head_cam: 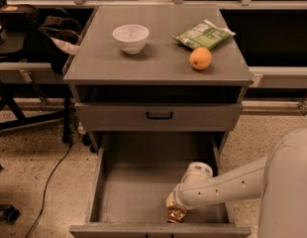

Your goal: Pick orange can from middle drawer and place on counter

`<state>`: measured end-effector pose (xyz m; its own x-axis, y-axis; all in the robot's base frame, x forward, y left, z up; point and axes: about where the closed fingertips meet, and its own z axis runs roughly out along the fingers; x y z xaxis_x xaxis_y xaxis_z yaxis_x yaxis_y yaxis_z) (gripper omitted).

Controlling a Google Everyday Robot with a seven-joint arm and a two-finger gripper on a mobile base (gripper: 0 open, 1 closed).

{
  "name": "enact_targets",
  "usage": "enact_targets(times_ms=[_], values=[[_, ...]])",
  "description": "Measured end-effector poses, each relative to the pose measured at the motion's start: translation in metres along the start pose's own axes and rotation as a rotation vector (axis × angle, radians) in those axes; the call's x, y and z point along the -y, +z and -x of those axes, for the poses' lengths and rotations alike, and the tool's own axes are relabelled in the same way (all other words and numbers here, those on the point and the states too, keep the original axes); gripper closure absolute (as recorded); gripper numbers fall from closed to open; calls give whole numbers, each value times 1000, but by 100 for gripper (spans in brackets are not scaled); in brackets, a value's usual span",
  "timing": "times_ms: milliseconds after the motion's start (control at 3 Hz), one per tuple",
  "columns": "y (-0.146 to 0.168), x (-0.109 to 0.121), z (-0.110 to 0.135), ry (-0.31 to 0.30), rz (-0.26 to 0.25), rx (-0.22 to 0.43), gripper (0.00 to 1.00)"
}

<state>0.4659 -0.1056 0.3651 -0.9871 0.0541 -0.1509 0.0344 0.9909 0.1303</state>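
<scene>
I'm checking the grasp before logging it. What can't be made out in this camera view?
All in the camera view:
1. The orange can: only a shiny sliver shows near the front of the middle drawer; the gripper, directly over it, hides the rest.
2. The green bag on the counter: print too small to read.
3. The drawer's front panel: cut off by the bottom edge.
4. The robot body: cut off by the right and bottom edges.
</scene>
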Motion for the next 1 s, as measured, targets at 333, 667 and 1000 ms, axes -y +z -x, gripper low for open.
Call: enact_targets(times_ms=[333, 667, 1000], values=[[0, 0, 0, 0, 0, 0, 89], [0, 0, 0, 0, 0, 0, 100], [0, 0, 0, 0, 0, 0, 100]])
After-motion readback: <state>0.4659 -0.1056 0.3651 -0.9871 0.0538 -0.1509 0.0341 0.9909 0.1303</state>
